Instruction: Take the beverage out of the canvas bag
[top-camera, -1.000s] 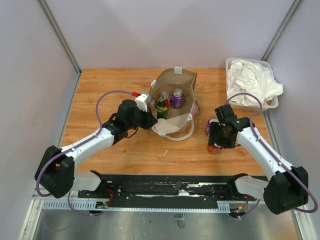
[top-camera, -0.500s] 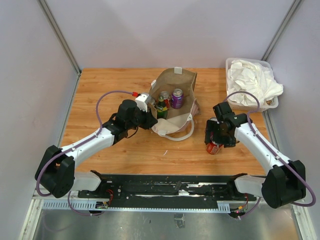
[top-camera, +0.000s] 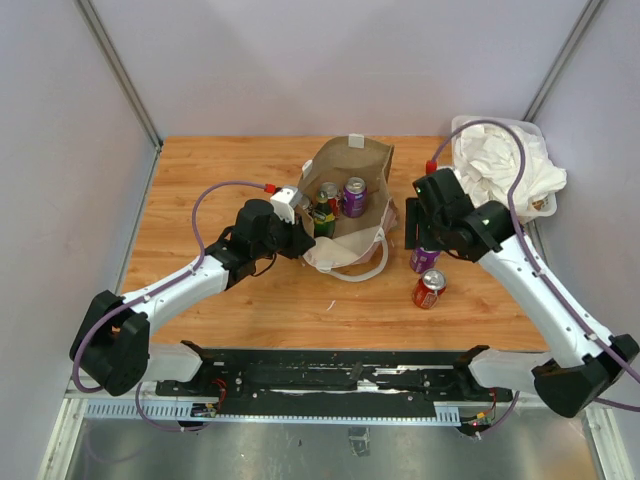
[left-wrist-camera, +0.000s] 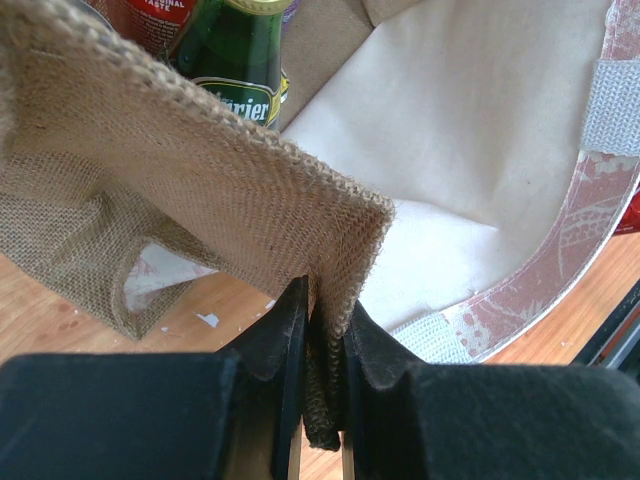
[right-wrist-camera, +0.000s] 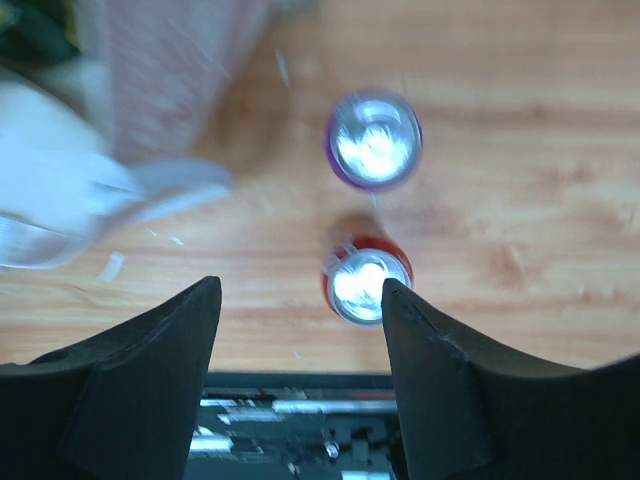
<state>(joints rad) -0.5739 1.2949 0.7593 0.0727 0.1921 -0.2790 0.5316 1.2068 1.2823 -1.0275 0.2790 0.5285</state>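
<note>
Tan canvas bag (top-camera: 345, 205), drinks (top-camera: 354, 196) inside, stands on the desk (top-camera: 200, 170), its left edge clenched in the left claw (left-wrist-camera: 325, 300). The right claw (right-wrist-camera: 300, 290) hangs released over a red can (top-camera: 429, 288) and a purple can (top-camera: 423, 258) on open desk right of it.

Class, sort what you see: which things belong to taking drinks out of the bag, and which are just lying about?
Job: bag; bottle and two bagged cans inside it; red can and purple can outside.
Lying about: bin of cloth.
</note>
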